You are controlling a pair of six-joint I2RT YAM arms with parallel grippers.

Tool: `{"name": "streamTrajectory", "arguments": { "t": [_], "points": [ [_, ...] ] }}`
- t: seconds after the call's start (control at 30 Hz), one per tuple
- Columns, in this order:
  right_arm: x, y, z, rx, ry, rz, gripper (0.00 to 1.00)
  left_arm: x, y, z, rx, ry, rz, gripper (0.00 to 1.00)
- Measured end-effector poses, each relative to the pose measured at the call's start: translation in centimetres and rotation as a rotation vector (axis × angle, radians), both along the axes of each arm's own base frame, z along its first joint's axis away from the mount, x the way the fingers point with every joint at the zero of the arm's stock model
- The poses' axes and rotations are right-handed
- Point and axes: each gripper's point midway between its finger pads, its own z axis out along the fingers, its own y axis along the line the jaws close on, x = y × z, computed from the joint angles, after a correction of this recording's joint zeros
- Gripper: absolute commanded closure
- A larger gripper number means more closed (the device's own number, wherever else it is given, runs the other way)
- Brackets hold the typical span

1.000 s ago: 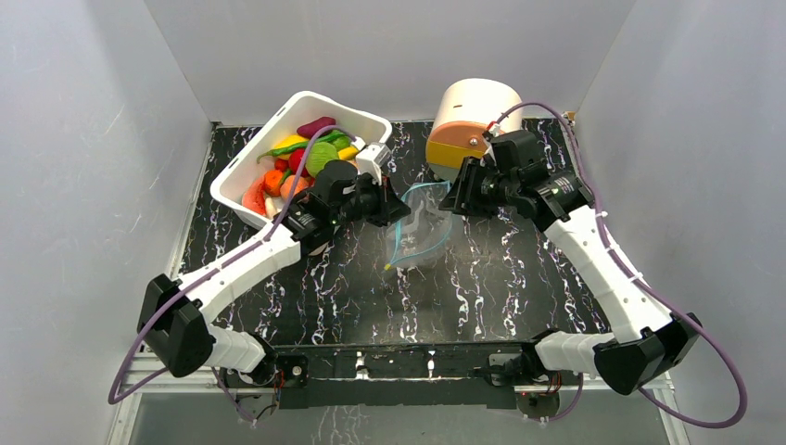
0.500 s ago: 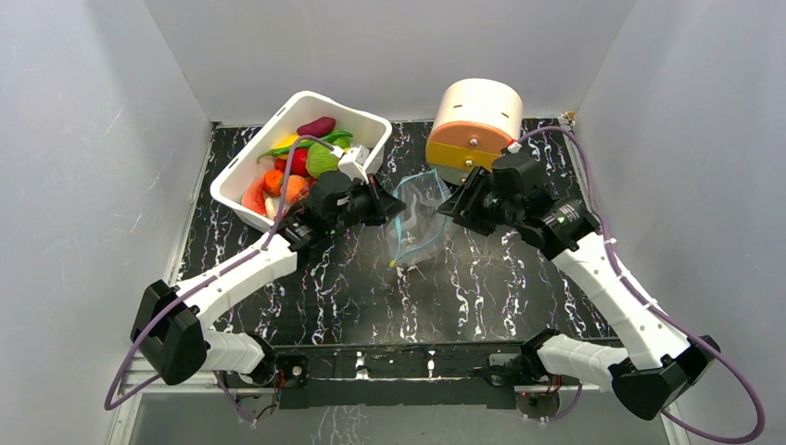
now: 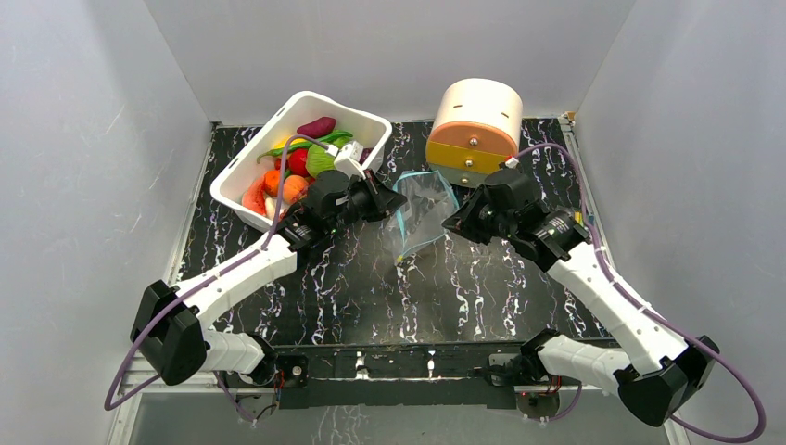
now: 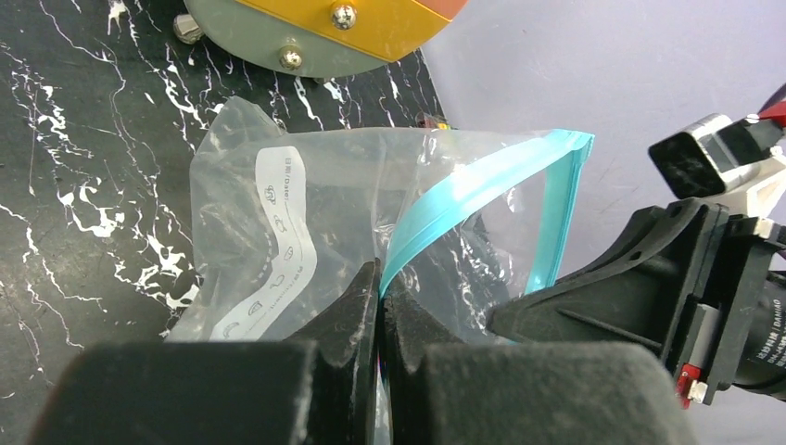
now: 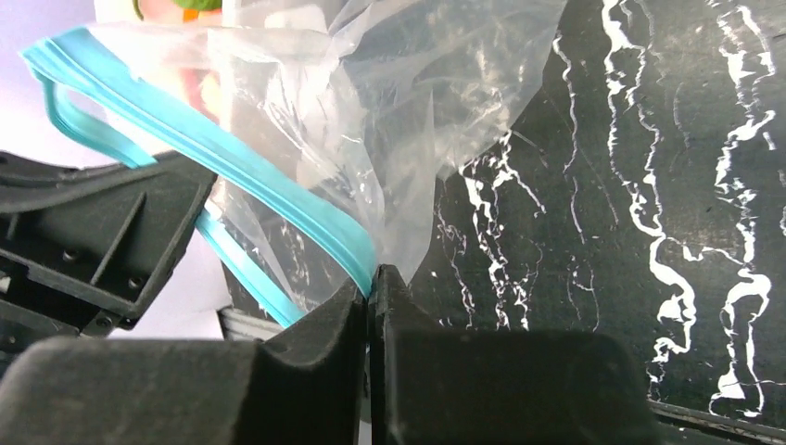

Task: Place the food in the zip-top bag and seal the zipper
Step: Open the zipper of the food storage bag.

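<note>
The clear zip-top bag (image 3: pixel 422 209) hangs between my two grippers above the dark table, its mouth spread open. My left gripper (image 3: pixel 393 205) is shut on the left side of the blue-teal zipper (image 4: pixel 463 190). My right gripper (image 3: pixel 450 222) is shut on the zipper's other side (image 5: pixel 278 195). The bag (image 4: pixel 278 222) looks empty; its crinkled body (image 5: pixel 389 102) trails down toward the table. The toy food (image 3: pixel 301 162), with green, orange, red and purple pieces, lies in the white bin (image 3: pixel 243 199) at the back left.
A round cream container with an orange and grey front (image 3: pixel 475 125) stands at the back right, just behind the bag; it also shows in the left wrist view (image 4: pixel 315 28). White walls enclose the black marbled table (image 3: pixel 408 297).
Both grippers have moved only slightly with the bag, and the bag's mouth is now stretched wider between them. The right arm has drawn back from the round container.
</note>
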Motion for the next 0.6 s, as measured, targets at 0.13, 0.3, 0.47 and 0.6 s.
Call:
{"name": "streamTrajectory", "arguments": {
  "t": [0.13, 0.3, 0.47, 0.6],
  "points": [
    [0.4, -1.6, 0.5, -0.068, -0.045, -0.038, 1.0, 0.0, 0.4, -0.4, 0.032, -0.003, 0.004, 1.0],
    [0.7, -3.9, 3.1, -0.167, -0.146, -0.069, 1.0, -0.6, 1.8, -2.3, 0.159, 0.028, 0.003, 1.0],
    [0.0, -5.0, 3.9, -0.235, -0.19, -0.035, 1.0, -1.5, 2.3, -3.4, 0.218, 0.049, -0.026, 0.98],
    [-0.5, -4.5, 3.3, -0.235, -0.182, 0.022, 1.0, -2.2, 1.8, -3.3, 0.22, 0.034, -0.086, 0.61]
  ]
}}
